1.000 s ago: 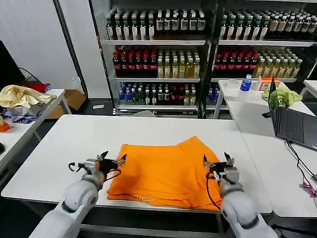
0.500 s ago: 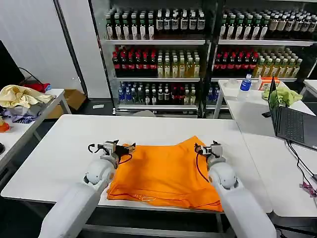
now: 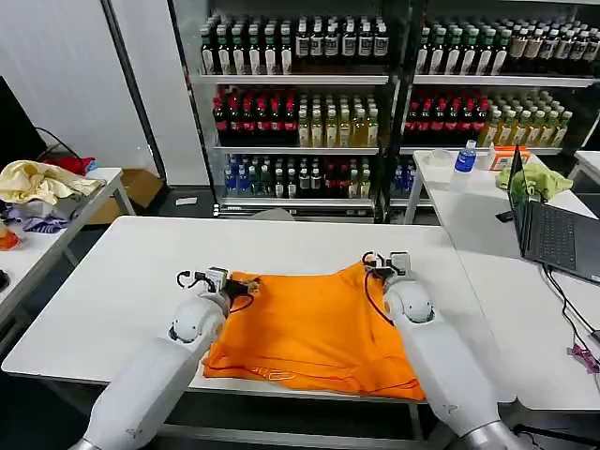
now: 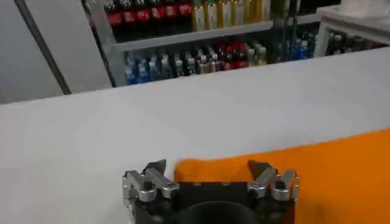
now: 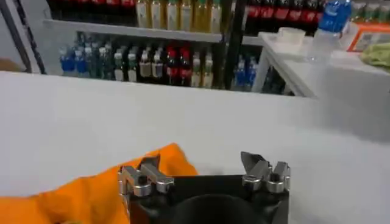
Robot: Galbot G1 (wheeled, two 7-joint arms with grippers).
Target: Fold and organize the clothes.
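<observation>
**Pincers reach the shirt's far corners**

The left pincer point(image 3: 221, 278) and the right pincer point(image 3: 387, 263) have both slid forward along the shirt's sides within the last second, from beside its middle up to its far edge. Each now sits at one far corner of the orange shirt point(image 3: 309, 328). Both are spread apart: in the left wrist view the left pincer point(image 4: 210, 173) straddles the shirt's point(image 4: 317, 176) far left corner, and in the right wrist view the right pincer point(image 5: 204, 167) has one finger over the shirt's point(image 5: 91, 192) far right corner and the other over bare desk point(image 5: 183, 115). Neither has closed on fabric yet.

The shirt lies flat on the white desk point(image 3: 141, 272), towards its near edge and roughly centred between the side edges, its near hem close to the desk's front. It looks already folded at least once, judging by its squared outline.

The move suggests the next step is a pinch of both far corners, to tug them straight.

Beyond the desk stand shelves of bottles point(image 3: 300, 103); a laptop point(image 3: 558, 234) sits on the neighbouring desk to the right.
</observation>
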